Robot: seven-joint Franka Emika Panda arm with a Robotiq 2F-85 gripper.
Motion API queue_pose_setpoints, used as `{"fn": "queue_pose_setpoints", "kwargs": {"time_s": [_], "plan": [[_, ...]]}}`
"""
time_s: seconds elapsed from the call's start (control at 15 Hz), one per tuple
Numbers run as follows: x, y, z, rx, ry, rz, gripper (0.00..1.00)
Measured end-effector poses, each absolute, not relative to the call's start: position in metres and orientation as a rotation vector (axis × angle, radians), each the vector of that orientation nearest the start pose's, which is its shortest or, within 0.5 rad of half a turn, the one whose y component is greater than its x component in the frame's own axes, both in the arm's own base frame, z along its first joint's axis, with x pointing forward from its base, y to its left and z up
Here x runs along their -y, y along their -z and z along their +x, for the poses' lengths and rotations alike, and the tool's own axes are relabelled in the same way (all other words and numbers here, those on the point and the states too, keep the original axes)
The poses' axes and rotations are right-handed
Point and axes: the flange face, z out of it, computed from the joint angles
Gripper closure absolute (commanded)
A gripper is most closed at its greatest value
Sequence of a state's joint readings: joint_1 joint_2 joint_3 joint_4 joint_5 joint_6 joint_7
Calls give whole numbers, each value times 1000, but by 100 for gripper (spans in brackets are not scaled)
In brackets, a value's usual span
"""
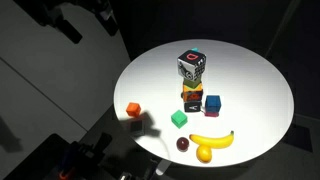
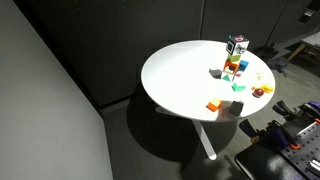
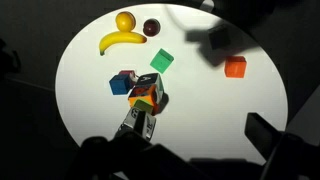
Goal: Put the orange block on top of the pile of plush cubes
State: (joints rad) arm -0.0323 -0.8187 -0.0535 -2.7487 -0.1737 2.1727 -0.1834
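In an exterior view, the orange block (image 1: 133,109) sits beside a dark block near the bench (image 1: 255,75) rim, well apart from the pile of plush cubes (image 1: 193,64). A glancing approach could nudge it off.

In an exterior view, the green cube (image 2: 237,88) lies between them.

In the wrist view, my gripper (image 3: 180,155) is a dark silhouette, open and empty. A heavy set-down could topple the soft pile onto the small cubes (image 3: 140,90) beside it.

Orange block (image 1: 133,109) sits well apart from upright plush-cube pile (image 1: 193,66).
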Motion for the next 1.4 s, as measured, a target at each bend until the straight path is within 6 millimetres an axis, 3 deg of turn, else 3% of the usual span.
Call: {"fn": "queue_pose_setpoints", "kwargs": {"time_s": [0.87, 1.4], "plan": [[34, -465, 328, 311, 351, -3249, 0], [26, -475, 355, 292, 338, -3195, 0]]}}
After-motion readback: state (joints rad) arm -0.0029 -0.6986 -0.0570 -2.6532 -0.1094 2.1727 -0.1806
